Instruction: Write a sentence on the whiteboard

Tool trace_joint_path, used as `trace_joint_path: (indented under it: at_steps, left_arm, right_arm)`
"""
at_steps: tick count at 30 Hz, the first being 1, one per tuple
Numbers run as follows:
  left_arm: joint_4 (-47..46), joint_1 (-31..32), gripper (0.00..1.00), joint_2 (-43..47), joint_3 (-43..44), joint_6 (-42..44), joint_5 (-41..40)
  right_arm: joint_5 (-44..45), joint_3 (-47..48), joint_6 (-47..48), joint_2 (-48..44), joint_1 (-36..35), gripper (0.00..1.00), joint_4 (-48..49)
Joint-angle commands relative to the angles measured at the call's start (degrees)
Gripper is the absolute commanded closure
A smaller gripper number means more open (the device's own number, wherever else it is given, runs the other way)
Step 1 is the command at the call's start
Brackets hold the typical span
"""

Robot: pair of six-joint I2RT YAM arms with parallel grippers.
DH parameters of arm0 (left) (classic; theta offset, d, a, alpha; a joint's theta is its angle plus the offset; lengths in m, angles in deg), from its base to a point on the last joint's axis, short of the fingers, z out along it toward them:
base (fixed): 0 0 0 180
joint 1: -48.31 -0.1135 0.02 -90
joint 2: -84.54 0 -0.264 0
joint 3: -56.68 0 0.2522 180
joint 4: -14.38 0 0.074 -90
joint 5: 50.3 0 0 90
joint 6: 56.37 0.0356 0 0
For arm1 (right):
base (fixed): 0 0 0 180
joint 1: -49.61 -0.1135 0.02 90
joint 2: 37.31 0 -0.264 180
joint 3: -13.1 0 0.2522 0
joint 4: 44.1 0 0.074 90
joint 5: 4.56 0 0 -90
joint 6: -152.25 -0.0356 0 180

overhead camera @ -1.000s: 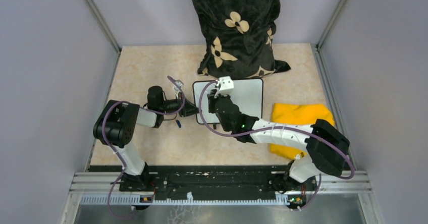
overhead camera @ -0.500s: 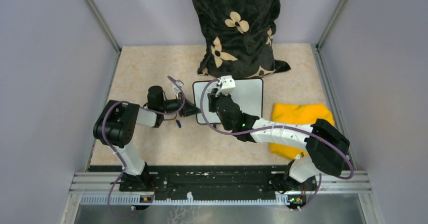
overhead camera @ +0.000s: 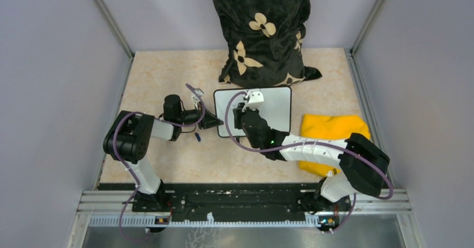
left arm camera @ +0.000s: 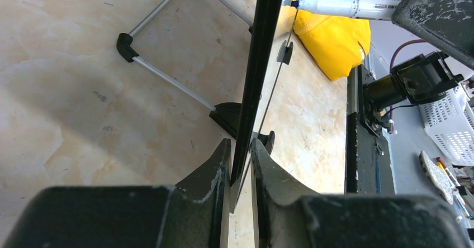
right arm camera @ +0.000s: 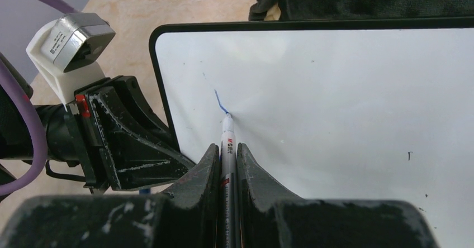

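Note:
The whiteboard (overhead camera: 276, 107) stands propped up on the beige table, white with a thin black frame (right arm camera: 159, 86). My left gripper (overhead camera: 214, 122) is shut on its left edge; the left wrist view shows the frame edge (left arm camera: 260, 63) pinched between my jaws (left arm camera: 240, 144). My right gripper (right arm camera: 226, 147) hovers over the board's left part (overhead camera: 240, 117), shut on a white marker (right arm camera: 227, 139) whose tip touches the board. Of the sentence, only a short blue stroke (right arm camera: 220, 101) shows. The marker (left arm camera: 341, 5) also shows in the left wrist view.
A yellow cloth (overhead camera: 333, 128) lies right of the board, partly under my right arm. A black flowered cushion (overhead camera: 262, 30) stands just behind the board. A small blue object (overhead camera: 198, 137) lies on the table near my left gripper. Grey walls close in three sides.
My right gripper has shifted only slightly with the marker in it. The left arm and the board have not moved.

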Motion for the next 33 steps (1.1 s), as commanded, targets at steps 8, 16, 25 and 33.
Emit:
trace_joint_path:
  at_steps: [8, 16, 25, 33]
  left_arm:
    - [0.85, 0.23, 0.78, -0.77, 0.69, 1.2, 0.13]
    - [0.82, 0.23, 0.79, -0.86, 0.68, 1.2, 0.16]
    - [0.64, 0.23, 0.79, -0.86, 0.69, 1.14, 0.38]
    - [0.56, 0.23, 0.79, -0.58, 0.69, 1.18, 0.34]
  right_arm:
    - [-1.01, -1.47, -0.1, -5.18, 0.61, 1.0, 2.78]
    - [-0.29, -0.82, 1.87, -6.4, 1.0, 1.0, 5.0]
    - [-1.13, 0.23, 0.61, -4.16, 2.8, 1.0, 4.44]
    - [-2.25, 0.26, -0.07, -2.62, 3.23, 1.0, 4.05]
